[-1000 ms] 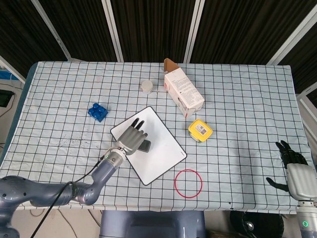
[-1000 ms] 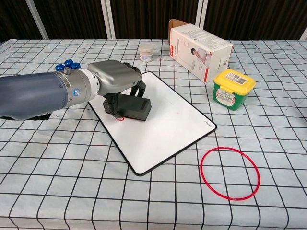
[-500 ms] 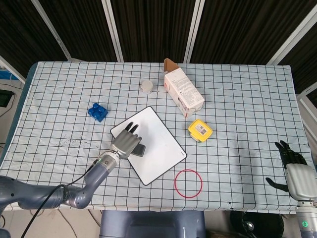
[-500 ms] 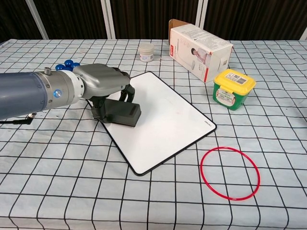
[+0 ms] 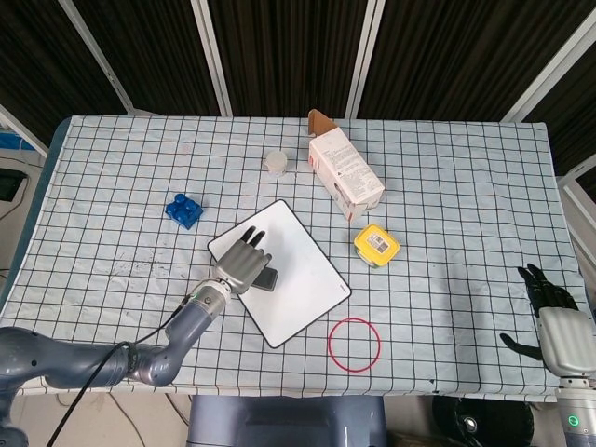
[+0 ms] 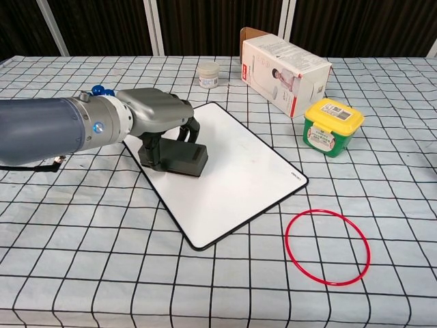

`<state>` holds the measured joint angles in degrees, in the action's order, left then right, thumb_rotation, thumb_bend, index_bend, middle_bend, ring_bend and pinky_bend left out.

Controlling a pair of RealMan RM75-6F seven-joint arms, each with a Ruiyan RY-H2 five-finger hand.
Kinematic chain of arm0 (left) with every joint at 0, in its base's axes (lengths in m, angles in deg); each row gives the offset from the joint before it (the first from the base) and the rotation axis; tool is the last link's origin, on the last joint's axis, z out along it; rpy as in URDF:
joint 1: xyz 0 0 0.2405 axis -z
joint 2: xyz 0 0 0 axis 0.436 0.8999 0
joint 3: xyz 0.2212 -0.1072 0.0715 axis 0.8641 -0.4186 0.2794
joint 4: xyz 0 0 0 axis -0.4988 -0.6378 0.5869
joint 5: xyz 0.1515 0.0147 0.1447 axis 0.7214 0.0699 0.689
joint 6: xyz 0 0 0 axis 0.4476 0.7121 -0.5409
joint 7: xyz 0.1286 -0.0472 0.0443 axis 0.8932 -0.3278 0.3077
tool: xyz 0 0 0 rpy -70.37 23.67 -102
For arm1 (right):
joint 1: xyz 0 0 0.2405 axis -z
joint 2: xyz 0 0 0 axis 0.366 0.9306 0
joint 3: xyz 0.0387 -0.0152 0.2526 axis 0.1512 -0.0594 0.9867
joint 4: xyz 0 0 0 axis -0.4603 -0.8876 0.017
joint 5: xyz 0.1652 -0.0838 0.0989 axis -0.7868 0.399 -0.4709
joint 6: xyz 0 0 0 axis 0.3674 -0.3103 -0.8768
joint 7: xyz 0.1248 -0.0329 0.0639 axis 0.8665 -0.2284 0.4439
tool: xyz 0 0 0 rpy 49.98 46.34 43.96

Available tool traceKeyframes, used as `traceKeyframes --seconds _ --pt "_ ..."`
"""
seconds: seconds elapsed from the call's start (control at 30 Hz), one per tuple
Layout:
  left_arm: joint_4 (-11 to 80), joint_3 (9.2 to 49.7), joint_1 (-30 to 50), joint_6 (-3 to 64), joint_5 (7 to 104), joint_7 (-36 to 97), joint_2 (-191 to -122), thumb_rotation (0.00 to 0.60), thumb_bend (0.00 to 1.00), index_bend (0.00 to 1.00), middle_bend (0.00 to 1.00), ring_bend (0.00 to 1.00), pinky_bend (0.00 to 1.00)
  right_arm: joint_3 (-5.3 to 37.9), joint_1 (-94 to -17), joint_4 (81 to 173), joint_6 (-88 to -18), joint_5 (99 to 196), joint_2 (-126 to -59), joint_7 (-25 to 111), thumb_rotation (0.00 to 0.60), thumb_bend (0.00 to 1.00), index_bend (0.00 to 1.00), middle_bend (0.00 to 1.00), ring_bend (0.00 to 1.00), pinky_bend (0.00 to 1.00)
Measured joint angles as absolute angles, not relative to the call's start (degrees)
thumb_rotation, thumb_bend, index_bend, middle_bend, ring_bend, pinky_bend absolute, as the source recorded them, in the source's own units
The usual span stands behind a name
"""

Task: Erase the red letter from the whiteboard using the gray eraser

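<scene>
- Dark slatted panels stand behind a tabletop (image 5: 447, 186) covered in a white cloth with a black grid.
- The whiteboard (image 6: 235, 171) lies flat on the tabletop, turned at an angle to the grid lines; it serves as the landmark for the places below.
- The left hand (image 6: 156, 116) is over the whiteboard's left part, its fingers (image 6: 186, 130) curled down and grasping the gray eraser (image 6: 179, 159).
- The gray eraser lies flat on the whiteboard's surface, near the board's left corner, under and just in front of the left hand's fingers; in the head view it shows as a dark block (image 5: 267, 277) at the fingertips.
- No red letter can be made out on the bare white surface; whether any of it lies under the eraser or the hand cannot be told.
- The right hand (image 5: 554, 321) is well apart from the whiteboard, over the tabletop's near right corner in the head view, its dark fingers (image 5: 538, 284) spread and holding nothing.
- A red ring (image 6: 328, 246) lies flat on the cloth just beyond the whiteboard's near right edge.
- A yellow-lidded green tub (image 6: 332, 127) stands to the right of the whiteboard.
- A white and red carton (image 6: 283, 71) lies on its side behind the whiteboard's far right, its flap open.
- A small white jar (image 6: 208, 74) stands behind the whiteboard's far corner.
- A blue toy brick (image 5: 183, 210) sits to the left of the whiteboard, beyond the left arm.
</scene>
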<state>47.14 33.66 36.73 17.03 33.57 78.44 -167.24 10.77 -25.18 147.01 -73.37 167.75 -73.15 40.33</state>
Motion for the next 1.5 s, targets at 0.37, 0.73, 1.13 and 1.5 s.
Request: traceKeyframes --seconds 0.37,0.73,1.13,1.5 --pt "41.4 32.2 38.6 15.8 30.7 78.4 -170.1 0.600 0.28 0.45 0.47 0.00 0.00 10.8 -25.2 147.1 -73.3 167.6 -73.1 40.5 0.600 0.05 0.08 0.08 0.19 0.21" --pt "41.7 32.5 37.6 18.6 30.6 78.2 -168.3 0.600 0.28 0.44 0.47 0.00 0.00 10.8 -25.1 147.0 -73.5 167.8 -73.1 40.5 0.600 0.05 0.08 0.08 0.19 0.21" --pt "51.4 34.1 33.1 24.4 34.7 75.9 -158.2 0.600 0.28 0.44 0.46 0.00 0.00 10.7 -25.1 147.1 -73.6 168.0 -73.2 40.4 0.600 0.05 0.08 0.08 0.19 0.21" --pt "64.7 39.9 25.0 31.0 41.5 72.1 -144.3 0.600 0.28 0.44 0.46 0.00 0.00 10.6 -25.1 147.2 -73.5 168.0 -73.1 40.0 0.600 0.05 0.08 0.08 0.19 0.21"
